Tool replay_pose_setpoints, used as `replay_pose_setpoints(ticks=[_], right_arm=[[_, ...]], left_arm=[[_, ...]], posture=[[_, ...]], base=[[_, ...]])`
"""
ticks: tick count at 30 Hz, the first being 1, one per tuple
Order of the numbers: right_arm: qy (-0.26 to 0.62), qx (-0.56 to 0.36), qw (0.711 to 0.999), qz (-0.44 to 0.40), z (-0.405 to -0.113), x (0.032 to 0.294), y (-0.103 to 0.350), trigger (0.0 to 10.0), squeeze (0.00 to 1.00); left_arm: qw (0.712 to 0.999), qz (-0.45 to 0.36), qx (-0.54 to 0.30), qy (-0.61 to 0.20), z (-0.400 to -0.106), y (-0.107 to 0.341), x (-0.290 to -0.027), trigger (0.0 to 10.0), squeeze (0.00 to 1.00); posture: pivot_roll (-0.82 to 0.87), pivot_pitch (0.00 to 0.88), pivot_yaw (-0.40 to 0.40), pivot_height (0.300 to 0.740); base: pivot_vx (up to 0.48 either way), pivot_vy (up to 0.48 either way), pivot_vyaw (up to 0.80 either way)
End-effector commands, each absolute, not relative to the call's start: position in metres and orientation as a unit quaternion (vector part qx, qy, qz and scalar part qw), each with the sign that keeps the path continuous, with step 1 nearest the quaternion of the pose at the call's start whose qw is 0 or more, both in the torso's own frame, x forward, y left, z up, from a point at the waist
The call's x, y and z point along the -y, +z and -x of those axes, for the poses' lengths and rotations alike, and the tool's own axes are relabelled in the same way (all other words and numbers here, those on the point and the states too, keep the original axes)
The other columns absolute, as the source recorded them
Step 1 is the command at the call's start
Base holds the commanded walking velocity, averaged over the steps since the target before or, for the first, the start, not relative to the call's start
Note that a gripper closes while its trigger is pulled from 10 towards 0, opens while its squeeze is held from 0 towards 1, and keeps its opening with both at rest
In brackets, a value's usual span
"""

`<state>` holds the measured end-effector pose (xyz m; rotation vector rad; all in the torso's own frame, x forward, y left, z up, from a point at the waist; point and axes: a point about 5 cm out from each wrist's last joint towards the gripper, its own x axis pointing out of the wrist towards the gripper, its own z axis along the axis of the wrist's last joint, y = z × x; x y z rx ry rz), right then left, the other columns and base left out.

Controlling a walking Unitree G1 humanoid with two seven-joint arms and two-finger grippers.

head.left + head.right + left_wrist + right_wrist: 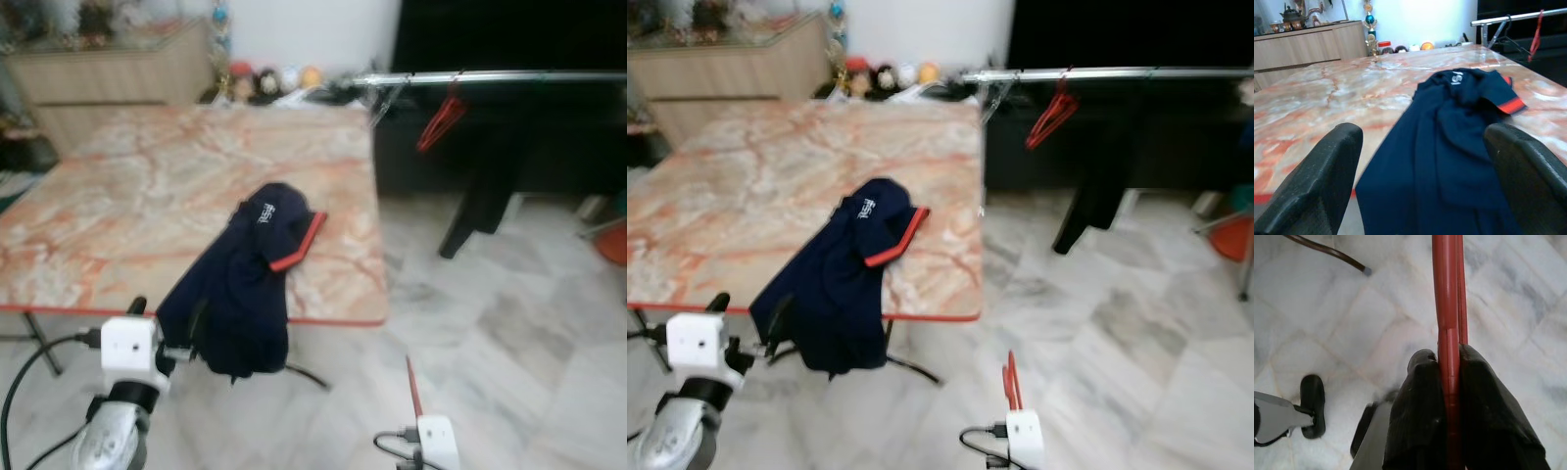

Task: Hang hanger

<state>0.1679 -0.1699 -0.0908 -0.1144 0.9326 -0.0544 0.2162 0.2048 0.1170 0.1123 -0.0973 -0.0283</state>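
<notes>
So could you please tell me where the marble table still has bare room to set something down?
The marble table is bare across its far and left parts, from the navy shirt back to the trinkets at its far edge. The near right corner is crowded: the shirt drapes over that edge, by the left tool.

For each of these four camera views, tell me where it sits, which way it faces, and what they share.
Left eye view: on the head, facing forward and down at the marble table, navy shirt and metal rail; both arms show.
Right eye view: same head, same scene.
Left wrist view: along the open left claw toward the shirt on the table.
Right wrist view: along the right claw, shut on a red hanger, down at the tiled floor.
Shared: shirt and table in the eye and left wrist views.
</notes>
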Motion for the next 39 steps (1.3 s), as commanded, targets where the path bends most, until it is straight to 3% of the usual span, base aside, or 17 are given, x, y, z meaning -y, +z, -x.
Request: replay_pose_setpoints(ticks=[1, 9, 21, 30, 39], right_arm=[[-0.027, -0.446, 0.893, 0.047, -0.171, 0.168, -0.090, 10.0, 0.00], [-0.028, -0.443, 0.895, 0.048, -0.172, 0.168, -0.089, 10.0, 0.00], [-0.029, -0.433, 0.900, 0.048, -0.179, 0.168, -0.085, 10.0, 0.00], [-0.026, -0.416, 0.908, 0.049, -0.190, 0.158, -0.080, 10.0, 0.00], [-0.024, -0.413, 0.909, 0.049, -0.192, 0.154, -0.078, 10.0, 0.00]], left_arm=[[0.997, -0.060, 0.045, -0.016, -0.215, 0.115, -0.204, 10.0, 0.00], [0.997, -0.061, 0.039, -0.016, -0.214, 0.112, -0.205, 10.0, 0.00], [0.987, -0.063, -0.150, 0.019, -0.212, 0.037, -0.243, 10.0, 0.00], [0.969, -0.057, -0.239, -0.010, -0.224, -0.013, -0.233, 10.0, 0.00], [0.934, -0.055, -0.352, -0.015, -0.207, -0.055, -0.221, 10.0, 0.00]], posture=[[0.05, 0.000, 0.037, 0.740], [0.04, 0.000, 0.039, 0.740], [0.05, 0.000, 0.035, 0.740], [0.04, 0.013, 0.032, 0.740], [0.02, 0.032, 0.036, 0.740]], base=[[-0.322, 0.000, 0.00], [-0.302, 0.000, 0.00], [0.000, 0.000, 0.00], [0.000, 0.000, 0.00], [0.000, 0.000, 0.00]])
